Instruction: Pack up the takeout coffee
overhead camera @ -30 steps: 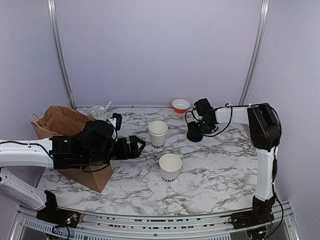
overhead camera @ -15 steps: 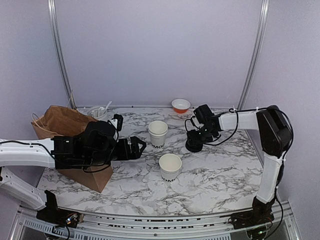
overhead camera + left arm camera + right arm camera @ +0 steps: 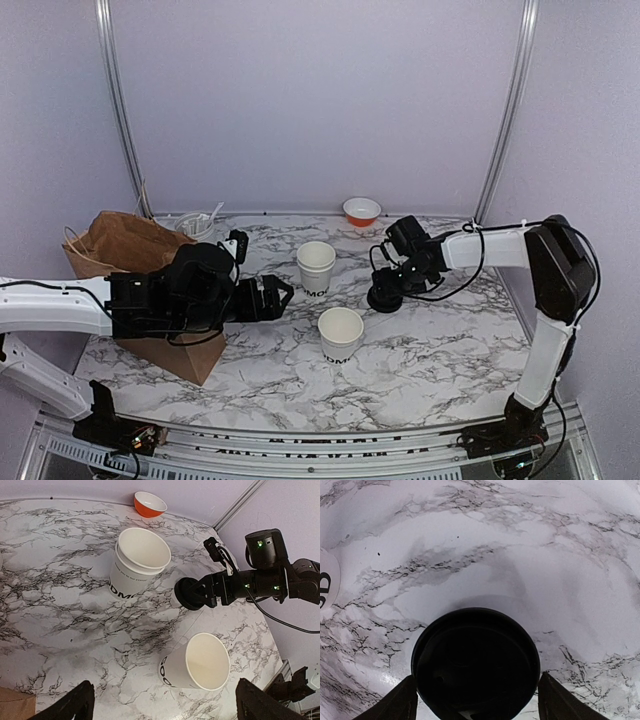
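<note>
Two white paper cups with dark lettering stand on the marble table. The far one (image 3: pixel 316 266) (image 3: pixel 137 562) looks like two stacked cups. The near one (image 3: pixel 340 333) (image 3: pixel 197 662) is single and has no lid on it. My right gripper (image 3: pixel 388 290) (image 3: pixel 477 707) is shut on a round black lid (image 3: pixel 383 299) (image 3: pixel 476 662) (image 3: pixel 189 593), held just above the table to the right of the cups. My left gripper (image 3: pixel 268 297) (image 3: pixel 167 712) is open and empty, left of the near cup.
A brown paper bag (image 3: pixel 125 242) lies at the left under my left arm. A canister of white utensils (image 3: pixel 200 222) stands behind it. An orange-and-white bowl (image 3: pixel 361 210) (image 3: pixel 150 504) sits at the back edge.
My right gripper has carried the black lid forward and left, closer to the cups. The left arm has barely moved.
</note>
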Robot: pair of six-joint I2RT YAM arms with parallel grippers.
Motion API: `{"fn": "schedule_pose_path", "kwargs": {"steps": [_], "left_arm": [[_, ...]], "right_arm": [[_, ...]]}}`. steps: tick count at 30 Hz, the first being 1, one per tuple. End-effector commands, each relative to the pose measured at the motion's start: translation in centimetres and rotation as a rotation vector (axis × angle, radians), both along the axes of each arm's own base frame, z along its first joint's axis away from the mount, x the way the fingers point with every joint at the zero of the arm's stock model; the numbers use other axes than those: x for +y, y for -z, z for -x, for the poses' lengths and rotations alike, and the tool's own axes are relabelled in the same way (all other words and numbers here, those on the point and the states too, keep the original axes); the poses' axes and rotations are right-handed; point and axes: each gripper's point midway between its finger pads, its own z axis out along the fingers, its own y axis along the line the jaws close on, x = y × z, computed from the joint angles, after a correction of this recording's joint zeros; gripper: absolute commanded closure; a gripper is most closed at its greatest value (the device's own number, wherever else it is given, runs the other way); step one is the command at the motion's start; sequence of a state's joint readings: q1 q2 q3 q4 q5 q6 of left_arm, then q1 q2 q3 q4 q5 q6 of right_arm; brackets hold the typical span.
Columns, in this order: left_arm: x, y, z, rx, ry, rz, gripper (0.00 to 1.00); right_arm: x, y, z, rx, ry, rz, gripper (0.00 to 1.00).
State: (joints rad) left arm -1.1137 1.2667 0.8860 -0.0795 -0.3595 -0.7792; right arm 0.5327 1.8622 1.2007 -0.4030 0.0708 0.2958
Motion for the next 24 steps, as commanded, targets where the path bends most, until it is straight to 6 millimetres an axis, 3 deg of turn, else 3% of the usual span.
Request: {"fn": "schedule_pose_path", "kwargs": {"steps": [1,11,24], "left_arm": [[-0.5,-0.5,-0.1,-0.005,0.003,0.016,0.01],[-0.5,-0.5,-0.1,-0.004,0.003,0.018,0.01],[-0.7,-0.4,-0.1,-0.001,0.007,0.014,0.01]], "right_arm": [[0.3,-0.9,-0.1,-0.024,0.006,-0.013,0.20],[0.6,0.8,-0.3,-0.002,-0.002,0.006,0.21],[0.8,1.1,0.0,0.003,-0.003,0.019,0.26]]}}
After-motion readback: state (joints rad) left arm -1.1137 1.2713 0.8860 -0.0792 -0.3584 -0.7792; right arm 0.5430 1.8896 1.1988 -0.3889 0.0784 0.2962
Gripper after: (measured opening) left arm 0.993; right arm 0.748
